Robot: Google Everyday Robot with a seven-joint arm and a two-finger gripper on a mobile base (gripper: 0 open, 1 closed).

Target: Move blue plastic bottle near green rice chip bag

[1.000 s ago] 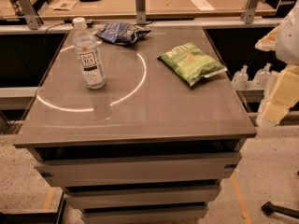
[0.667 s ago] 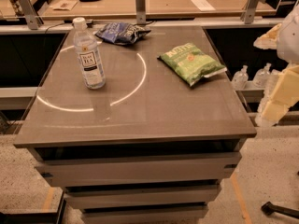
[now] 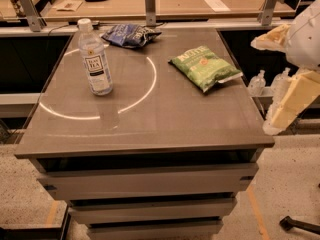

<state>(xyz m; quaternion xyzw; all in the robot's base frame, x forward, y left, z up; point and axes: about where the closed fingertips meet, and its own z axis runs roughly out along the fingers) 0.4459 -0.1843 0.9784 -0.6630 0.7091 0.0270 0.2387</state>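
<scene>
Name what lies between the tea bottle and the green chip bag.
Camera view: only bare tabletop between the blue plastic bottle and green rice chip bag. The gripper hangs right of the tabletop.

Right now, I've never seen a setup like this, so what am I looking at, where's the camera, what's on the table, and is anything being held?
There is one camera view, looking down on a grey table with drawers under it. The pale cream shapes at the right edge belong to the robot's arm; its gripper hangs off the table's right side, touching nothing on it. A bottle stands upright at the left, a green bag lies right of centre, and a blue bag lies at the far edge. Nothing is held.
</scene>
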